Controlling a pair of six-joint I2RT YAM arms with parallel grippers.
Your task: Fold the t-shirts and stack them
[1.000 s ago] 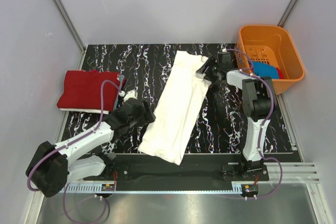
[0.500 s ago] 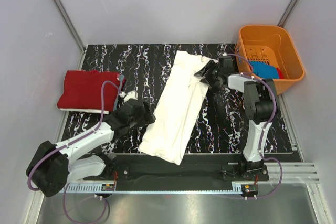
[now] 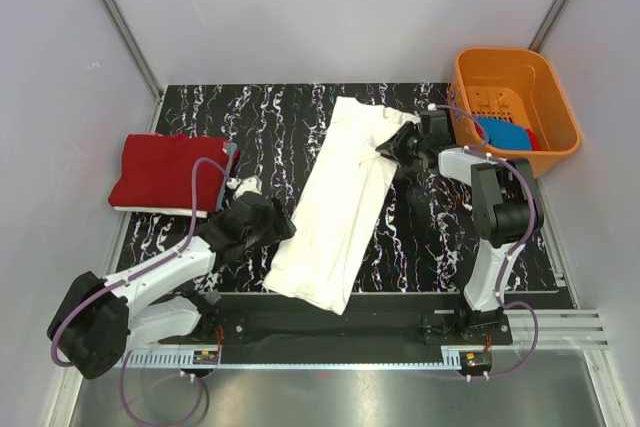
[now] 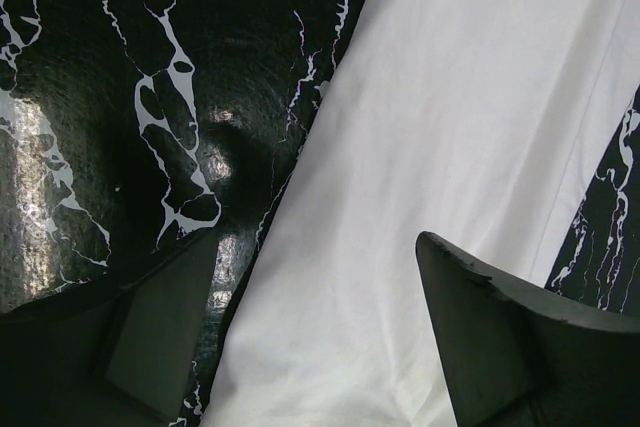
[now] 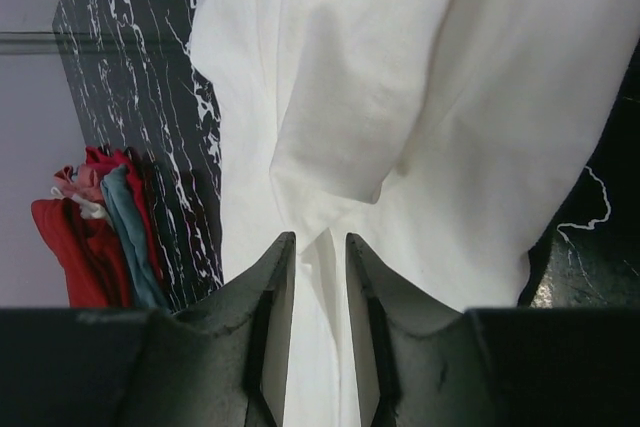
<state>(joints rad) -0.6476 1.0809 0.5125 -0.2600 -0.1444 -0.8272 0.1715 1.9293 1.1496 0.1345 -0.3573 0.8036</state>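
A long white t-shirt (image 3: 340,207) lies folded lengthwise, slanting across the middle of the black marbled table (image 3: 250,117). My right gripper (image 3: 392,145) is at its far right corner. In the right wrist view its jaws (image 5: 320,237) are narrowed just short of a raised fold of the white t-shirt (image 5: 400,77). My left gripper (image 3: 275,227) hovers open at the shirt's near left edge, one finger over the table, the other over the white t-shirt (image 4: 450,127). A folded red t-shirt (image 3: 160,172) lies at the far left. A bright blue t-shirt (image 3: 503,133) sits in the basket.
The orange plastic basket (image 3: 510,57) stands at the back right corner, just beyond my right arm. Grey walls close in the table on three sides. In the right wrist view the red pile (image 5: 75,237) shows a teal layer (image 5: 125,227) along its side.
My right gripper has slid slightly right and narrowed its jaws above the white shirt's far corner. The left gripper has stayed open and barely moved.
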